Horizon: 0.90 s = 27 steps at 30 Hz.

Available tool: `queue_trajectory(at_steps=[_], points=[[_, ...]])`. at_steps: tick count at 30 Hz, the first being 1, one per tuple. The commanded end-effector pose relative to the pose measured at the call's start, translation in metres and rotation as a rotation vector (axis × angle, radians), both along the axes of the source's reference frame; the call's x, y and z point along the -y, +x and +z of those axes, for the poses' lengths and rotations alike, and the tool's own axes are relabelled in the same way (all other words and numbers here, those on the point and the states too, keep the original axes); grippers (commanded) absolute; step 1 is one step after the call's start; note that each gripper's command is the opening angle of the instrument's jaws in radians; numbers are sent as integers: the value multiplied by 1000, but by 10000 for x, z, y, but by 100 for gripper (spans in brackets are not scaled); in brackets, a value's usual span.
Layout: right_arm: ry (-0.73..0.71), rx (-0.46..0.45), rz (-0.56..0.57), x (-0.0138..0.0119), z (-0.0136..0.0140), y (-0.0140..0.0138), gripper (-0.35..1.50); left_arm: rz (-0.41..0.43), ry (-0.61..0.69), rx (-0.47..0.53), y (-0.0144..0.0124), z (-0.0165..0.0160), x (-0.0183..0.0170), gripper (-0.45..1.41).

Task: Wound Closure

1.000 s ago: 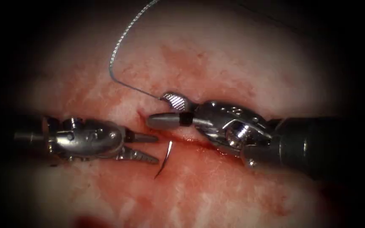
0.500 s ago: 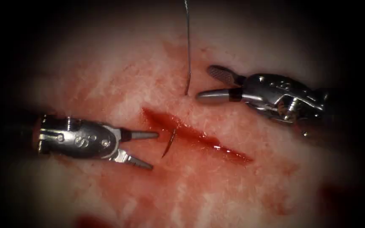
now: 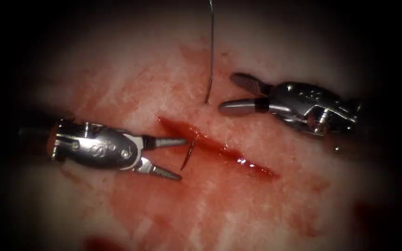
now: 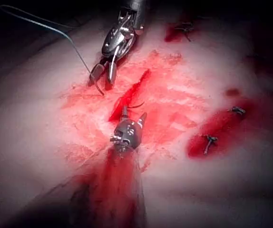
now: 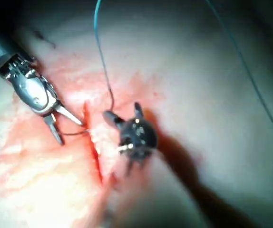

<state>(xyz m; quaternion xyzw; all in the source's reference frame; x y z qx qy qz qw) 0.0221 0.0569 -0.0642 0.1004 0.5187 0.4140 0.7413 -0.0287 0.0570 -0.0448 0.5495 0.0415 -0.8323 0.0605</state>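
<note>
Moved: since half a second ago the left arm's silver two-jawed tool [image 3: 175,158] has slid toward the cut, so the needle's exposed tip now lies between its jaws; a second ago the right tool sat right over the cut, and now it is well back from it.
Left tool: jaws spread wide, holding nothing, on the left side of the long red cut in the pale pork tissue [image 3: 219,148]; its upper jaw tip almost touches the cut's edge. Seen also at [image 4: 134,114] and [image 5: 67,127].
Right tool: the right arm's silver needle driver [image 3: 233,95] sits on the right side of the cut, apart from it, jaws spread wide, holding nothing. Seen also at [image 4: 102,76] and [image 5: 122,114].
Needle: the thin dark curved steel needle [image 3: 187,155] is in the tissue at the cut; a short length stands out of the cut's left edge, free of both tools.
Thread: the fine grey suture thread [image 3: 211,51] runs down to the tissue above the cut, entering just beside the right tool's lower jaw tip.
Tissue: pale pork belly [image 3: 131,69] smeared with red fluid [image 3: 252,165] pooled along the cut.
</note>
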Motion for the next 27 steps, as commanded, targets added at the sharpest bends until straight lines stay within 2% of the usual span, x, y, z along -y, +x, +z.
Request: queue_trajectory(at_steps=[1,11,17,19,20,21,24,27], points=[[-1,0,1,2,5,7,119,-2,-4,4,-8,8,5,39],[-3,5,6,2,7,7,119,4,-34,26,-19,8,6,35],[-4,9,11,2,7,7,119,7,-34,28,-25,12,1,26],[-4,9,11,2,7,7,119,29,-28,44,-28,12,2,2],[-5,9,11,2,8,7,119,39,-13,51,-29,12,2,-22],[-5,11,13,2,8,7,119,50,19,60,-29,12,1,-35],[-5,14,16,1,8,7,119,79,95,80,-29,11,4,-35],[-6,14,16,2,8,7,119,61,167,69,-29,8,8,-35]])
